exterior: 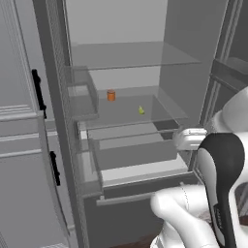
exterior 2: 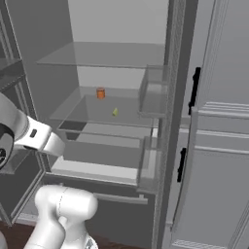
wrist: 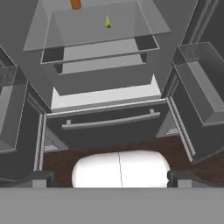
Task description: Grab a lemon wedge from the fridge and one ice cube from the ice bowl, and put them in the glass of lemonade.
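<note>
While both doors of the fridge (exterior: 58, 121) stand swung wide, a small yellow-green lemon wedge (exterior: 141, 110) sits alone toward the middle of a glass shelf (exterior: 160, 114); the same wedge (exterior 2: 115, 112) appears in the right base view and near the top of the hand view (wrist: 107, 22); behind it and well apart, near the back wall, stands a small orange jar (exterior: 111, 95); another glass shelf (exterior: 135, 53) spans the compartment above; clear drawers (exterior: 131, 155) lie below the wedge's shelf, and lower still runs a drawer with a horizontal bar handle (wrist: 109, 121); clear door bins (exterior 2: 153, 97) hang on the open doors; the end effector (wrist: 109, 180), outside the fridge and well short of the wedge, has its fingers spread fully apart, pinching nothing; light grey panelled cabinets (exterior 2: 219, 146) flank the fridge.
</note>
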{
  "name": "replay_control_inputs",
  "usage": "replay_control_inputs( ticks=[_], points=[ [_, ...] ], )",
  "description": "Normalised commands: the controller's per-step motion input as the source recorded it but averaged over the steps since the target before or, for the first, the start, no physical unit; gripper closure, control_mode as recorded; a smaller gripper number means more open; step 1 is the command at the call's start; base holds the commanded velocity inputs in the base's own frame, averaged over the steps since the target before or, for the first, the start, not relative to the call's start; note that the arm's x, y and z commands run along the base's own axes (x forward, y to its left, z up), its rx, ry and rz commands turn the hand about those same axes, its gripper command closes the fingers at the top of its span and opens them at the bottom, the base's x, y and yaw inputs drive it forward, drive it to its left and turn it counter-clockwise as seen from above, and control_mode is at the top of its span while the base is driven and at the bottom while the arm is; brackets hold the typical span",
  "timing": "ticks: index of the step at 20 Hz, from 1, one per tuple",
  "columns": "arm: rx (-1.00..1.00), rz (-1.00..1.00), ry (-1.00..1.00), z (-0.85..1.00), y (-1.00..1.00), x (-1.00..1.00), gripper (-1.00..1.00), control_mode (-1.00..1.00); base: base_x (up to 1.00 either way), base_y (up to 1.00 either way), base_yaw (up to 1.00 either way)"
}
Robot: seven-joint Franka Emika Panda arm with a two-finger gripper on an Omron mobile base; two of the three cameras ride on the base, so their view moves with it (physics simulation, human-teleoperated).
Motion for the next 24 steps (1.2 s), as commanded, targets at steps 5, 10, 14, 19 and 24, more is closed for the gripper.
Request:
replay_control_inputs(
  ticks=[5, 10, 14, 19, 24],
  points=[
    [0.00, 0.00, 0.00, 0.00, 0.00, 0.00, -1.00, 1.00, 0.81, -0.01, 0.04],
    [0.00, 0.00, 0.00, 0.00, 0.00, 0.00, -1.00, 1.00, 0.55, -0.08, 0.01],
    [0.00, 0.00, 0.00, 0.00, 0.00, 0.00, -1.00, 1.00, 0.14, -0.15, 0.00],
    [-0.04, 0.00, 0.00, -0.26, -0.06, 0.44, -1.00, -1.00, 0.00, 0.00, 0.00],
    [-0.05, 0.00, 0.00, -0.25, -0.02, 0.73, -1.00, -1.00, 0.00, 0.00, 0.00]
  ],
)
